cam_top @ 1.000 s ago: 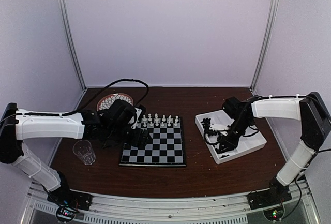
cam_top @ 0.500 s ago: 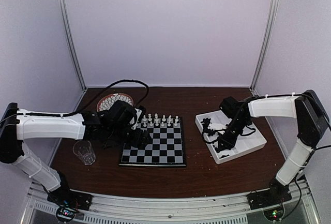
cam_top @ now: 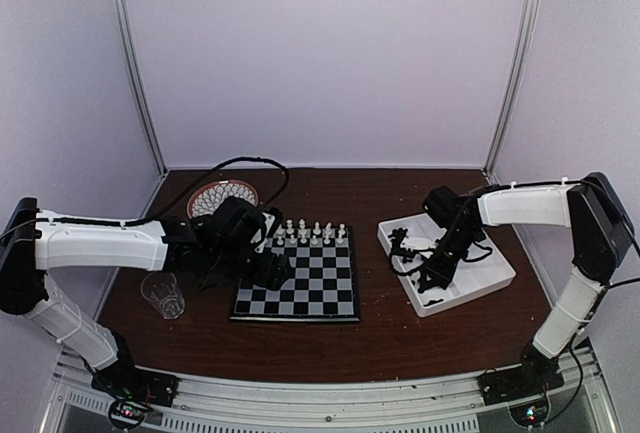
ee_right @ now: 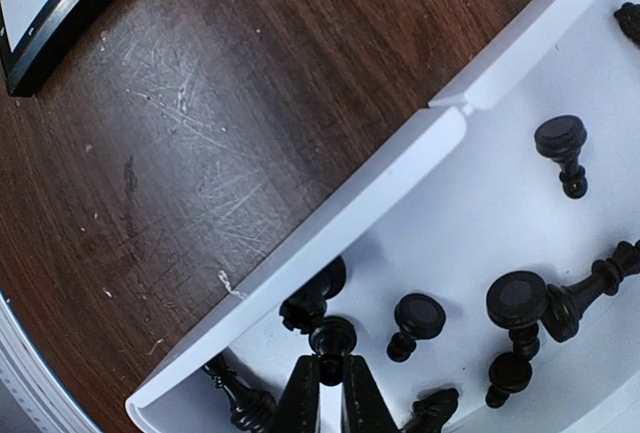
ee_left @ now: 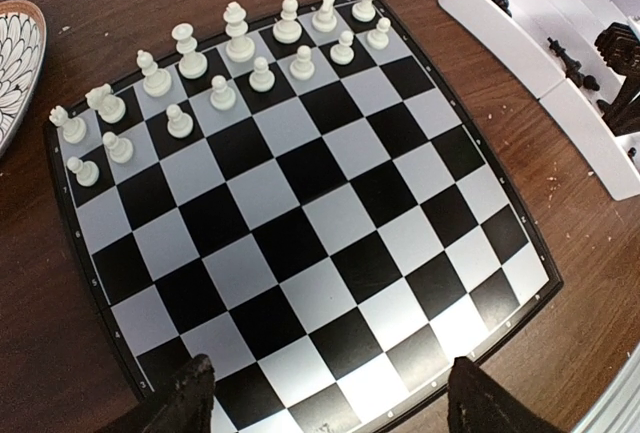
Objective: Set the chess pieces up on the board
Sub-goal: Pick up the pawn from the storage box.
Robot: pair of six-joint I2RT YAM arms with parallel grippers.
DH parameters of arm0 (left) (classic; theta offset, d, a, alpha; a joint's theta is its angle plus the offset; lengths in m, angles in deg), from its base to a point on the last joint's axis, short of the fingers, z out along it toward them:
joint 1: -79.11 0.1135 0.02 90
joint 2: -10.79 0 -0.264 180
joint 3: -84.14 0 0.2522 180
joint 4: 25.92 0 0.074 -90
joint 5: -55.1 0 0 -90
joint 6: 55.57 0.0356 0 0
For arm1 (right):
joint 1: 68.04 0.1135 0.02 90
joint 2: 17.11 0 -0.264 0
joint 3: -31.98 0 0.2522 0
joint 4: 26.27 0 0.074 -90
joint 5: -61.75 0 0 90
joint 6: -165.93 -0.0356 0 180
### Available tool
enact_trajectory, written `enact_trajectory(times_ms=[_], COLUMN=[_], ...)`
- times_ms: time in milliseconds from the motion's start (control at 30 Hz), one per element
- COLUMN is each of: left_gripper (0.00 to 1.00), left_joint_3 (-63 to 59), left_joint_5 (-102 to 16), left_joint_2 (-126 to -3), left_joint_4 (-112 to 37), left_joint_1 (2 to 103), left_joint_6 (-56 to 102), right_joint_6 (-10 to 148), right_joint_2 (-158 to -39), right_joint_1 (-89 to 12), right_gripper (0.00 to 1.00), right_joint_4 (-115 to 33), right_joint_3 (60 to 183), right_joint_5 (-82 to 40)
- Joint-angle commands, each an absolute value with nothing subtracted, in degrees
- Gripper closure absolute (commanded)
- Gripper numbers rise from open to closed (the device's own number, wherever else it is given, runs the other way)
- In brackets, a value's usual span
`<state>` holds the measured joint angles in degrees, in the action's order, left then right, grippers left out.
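Right wrist view: a black piece point(ee_right: 331, 336), glossy and round-headed, sits right at the tips of the right hand point(ee_right: 323, 381), whose two fingers are pinched together on it with almost no gap between them. Its base shows, turned toward the camera, so its long axis seems to run toward the lens, with the head at the fingertips. It is in the near corner of the white tray point(ee_right: 400, 168), just inside the wall. Other black pieces point(ee_right: 520, 303) lie on their sides around it, stems pointing various ways. The tray rests on the scratched brown desk point(ee_right: 190, 133). In the left wrist view the left hand point(ee_left: 325, 398) hangs wide open, holding nothing, over the near edge of the board point(ee_left: 300, 243), where white pieces point(ee_left: 238, 46) stand upright in two rows along the far edge.
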<state>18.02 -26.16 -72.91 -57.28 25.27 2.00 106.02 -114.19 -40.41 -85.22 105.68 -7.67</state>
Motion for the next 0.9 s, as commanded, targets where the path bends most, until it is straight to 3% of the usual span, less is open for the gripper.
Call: enact_trajectory(times_ms=[0,233,667,867], left_gripper=[0.20,0.20,0.20,0.20], left_joint_3=[18.3,18.3,18.9,19.4], left_joint_5=[-26.3,-26.6,-26.7,-26.9], left_joint_2=[-73.2,-73.0,-72.8,-73.0], left_joint_4=[-55.4,-55.4,-55.1,-54.6], left_joint_1=[25.0,25.0,25.0,25.0], left_joint_6=[2.4,2.4,2.0,1.7], right_joint_6=[105.9,105.8,105.2,105.1], right_joint_2=[-115.3,-115.5,-116.9,-117.2], right_joint_1=[-40.1,-40.1,-39.9,-39.7], right_gripper=[0.94,1.00,0.88,0.87], right_joint_4=[-85.3,-85.3,-84.2,-84.0], right_joint_3=[107.1,107.1,107.5,107.5], right_joint_5=[-8.6,-8.6,-10.5,-10.7])
